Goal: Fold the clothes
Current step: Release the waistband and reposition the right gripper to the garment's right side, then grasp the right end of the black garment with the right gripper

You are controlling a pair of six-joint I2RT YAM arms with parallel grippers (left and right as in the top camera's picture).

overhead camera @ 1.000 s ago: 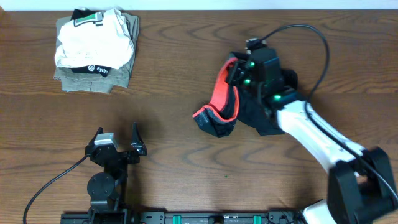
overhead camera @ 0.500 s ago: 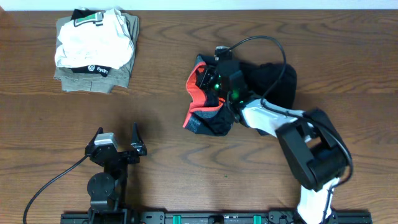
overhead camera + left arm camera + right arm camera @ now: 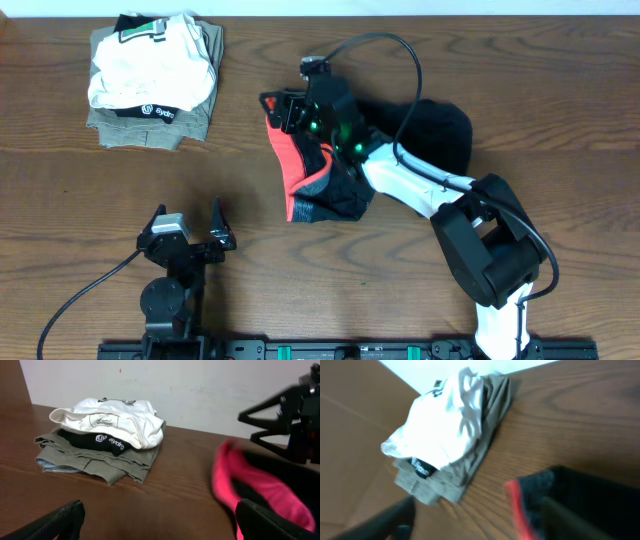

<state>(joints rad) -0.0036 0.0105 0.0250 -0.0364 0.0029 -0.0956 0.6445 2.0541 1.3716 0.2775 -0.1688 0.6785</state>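
Now | right gripper jaws apart, above red waistband of pants | pants lie right-rear | left gripper wide, farther

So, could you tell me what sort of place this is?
Likely a robotics lab bench: a brown wooden table against a white wall, a white-and-black robot arm, and a stack of folded garments.

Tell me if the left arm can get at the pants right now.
Probably yes. Only bare table lies between the open left gripper and the pants, whose red waistband faces it. The right arm lies across the pants' upper part, so the near edge looks the free way in.
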